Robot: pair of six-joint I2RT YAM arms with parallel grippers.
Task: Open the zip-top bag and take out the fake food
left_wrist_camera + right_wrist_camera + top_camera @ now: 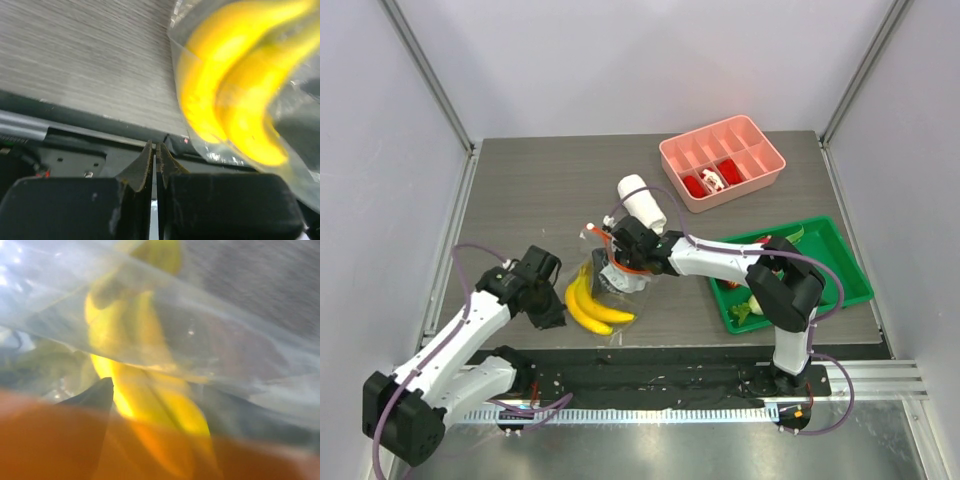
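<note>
The zip-top bag (612, 278) lies crumpled at the table's middle, its orange-red zip strip (632, 269) curled at the top. Yellow bananas (590, 306) lie in its lower end; in the left wrist view the bananas (235, 95) show blurred behind the plastic. My right gripper (620, 250) is at the bag's mouth, jaws apart. In its own view one dark finger (95, 396) shows behind plastic, the bananas (150, 395) run past it, and an orange blur hides all but the dark tip of the other finger. My left gripper (555, 318) (156, 146) sits just left of the bananas, shut on nothing.
A rolled white towel (642, 200) stands right behind the bag. A pink divided tray (765, 150) with small red-and-white pieces is at the back right. A green tray (840, 260) at the right holds toy produce. The black base rail (650, 372) runs along the near edge.
</note>
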